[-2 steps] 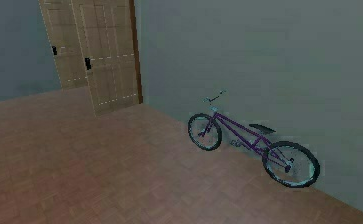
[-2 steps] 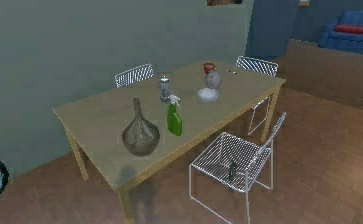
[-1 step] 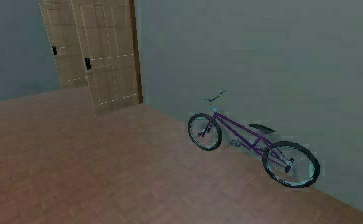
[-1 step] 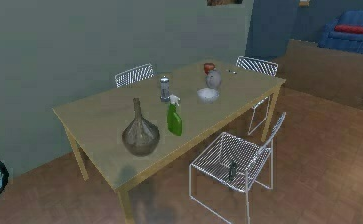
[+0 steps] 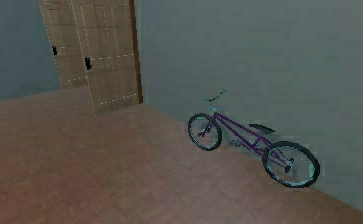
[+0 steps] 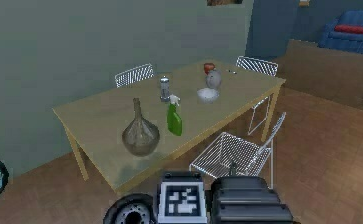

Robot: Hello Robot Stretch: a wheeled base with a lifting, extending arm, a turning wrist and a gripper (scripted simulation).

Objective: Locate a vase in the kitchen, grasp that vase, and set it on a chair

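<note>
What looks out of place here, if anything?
The purple bicycle stands indoors on the brown floor by the grey wall. Things on the long wooden table stand upright; nothing spilled.

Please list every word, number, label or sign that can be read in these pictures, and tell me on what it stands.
No text can be read.
White square at the arm side view's bottom edge: black marks in a pattern, no letters.
Green bottle on the table: any label is too small to tell.
Bicycle: no legible print.
</note>
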